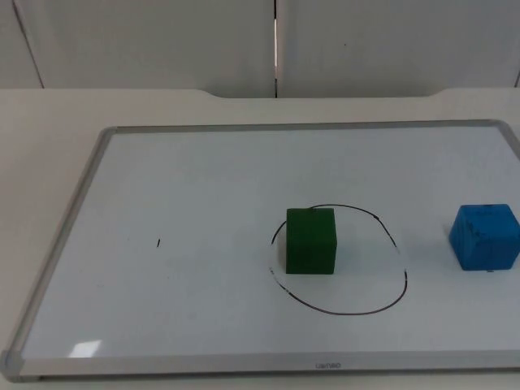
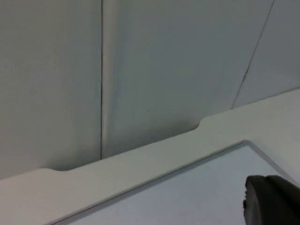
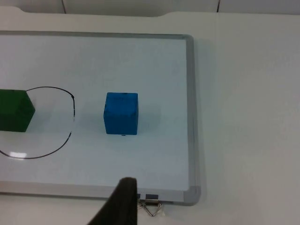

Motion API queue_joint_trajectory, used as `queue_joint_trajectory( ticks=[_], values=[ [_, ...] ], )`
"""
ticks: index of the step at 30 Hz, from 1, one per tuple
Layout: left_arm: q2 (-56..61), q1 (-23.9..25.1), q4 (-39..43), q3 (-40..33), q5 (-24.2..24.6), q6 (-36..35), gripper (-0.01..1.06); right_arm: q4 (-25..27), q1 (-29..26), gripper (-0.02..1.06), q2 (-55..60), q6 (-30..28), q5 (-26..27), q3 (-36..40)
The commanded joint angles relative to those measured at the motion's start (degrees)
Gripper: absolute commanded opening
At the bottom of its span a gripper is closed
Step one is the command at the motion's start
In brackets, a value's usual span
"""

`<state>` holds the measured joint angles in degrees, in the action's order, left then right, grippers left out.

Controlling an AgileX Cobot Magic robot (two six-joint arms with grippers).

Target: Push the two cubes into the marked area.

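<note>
- Whiteboard (image 1: 203, 179) lies flat on the worktop (image 1: 49, 122), its metal frame running close to the worktop's near edge.
- Left gripper (image 2: 272, 204) waits over the whiteboard's far corner, facing the partition wall (image 2: 164, 61); its fingers are shut.
- Green cube (image 1: 310, 240) sits inside the marked area (image 1: 390, 236), a hand-drawn black ring, touching the ring's left line, so it looks done.
- Blue cube (image 1: 486, 236) stands outside the ring, near the whiteboard's right edge, well apart from the green one.
- Right gripper (image 3: 123, 201) hovers over the whiteboard's near edge, just short of the blue cube (image 3: 121, 113); its opening cannot be told.
- Step in hand, as I judge it: get behind the blue cube's right face, low and square, then push it straight left, stopping inside the ring before it knocks the green cube (image 3: 15, 110) out.
</note>
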<state>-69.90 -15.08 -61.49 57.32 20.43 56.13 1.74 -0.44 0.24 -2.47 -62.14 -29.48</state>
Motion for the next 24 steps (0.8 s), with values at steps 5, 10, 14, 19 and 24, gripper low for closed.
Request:
queue_joint_trajectory(
  ticks=[5, 10, 14, 19, 24],
  values=[
    [6.8, 0.2, 18.0, 0.0, 5.3, -15.1, 0.0, -0.1, -0.4, 1.05, -0.2, 0.0, 0.4, -0.1],
    [10.4, 0.2, 23.3, 0.0, 8.9, -20.9, 0.0, -0.1, -0.4, 1.05, -0.2, 0.0, 0.4, -0.1],
    [12.6, 0.2, 24.1, 0.0, 11.0, -22.1, 0.0, -0.1, -0.4, 1.05, -0.2, 0.0, 0.4, -0.1],
    [15.8, 0.2, 29.3, 0.0, 15.1, -26.1, 0.0, -0.1, -0.4, 1.05, -0.2, 0.0, 0.4, -0.1],
    [20.8, 0.2, 35.8, -1.7, 18.7, -31.5, 0.0, -0.1, -0.4, 1.05, -0.2, 0.2, 0.4, -0.1]
  ],
)
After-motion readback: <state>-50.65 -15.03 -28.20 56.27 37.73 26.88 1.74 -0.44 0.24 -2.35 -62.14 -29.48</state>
